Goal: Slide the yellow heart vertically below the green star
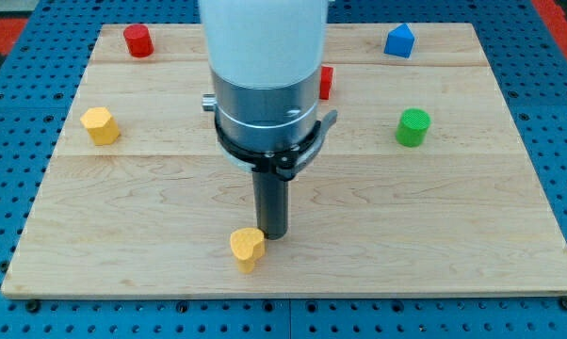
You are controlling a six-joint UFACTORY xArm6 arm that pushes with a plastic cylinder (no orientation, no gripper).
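Note:
The yellow heart (248, 249) lies near the bottom edge of the wooden board (434, 235), a little left of centre. My tip (272, 235) stands just to the right of the heart and slightly above it in the view, touching or almost touching it. No green star shows; the only green block is a round green cylinder (413, 127) at the right. The arm's wide body hides the board's upper middle.
A yellow hexagonal block (101, 125) sits at the left. A red cylinder (137, 40) is at the top left. A blue house-shaped block (399, 41) is at the top right. A red block (326, 82) peeks out from behind the arm.

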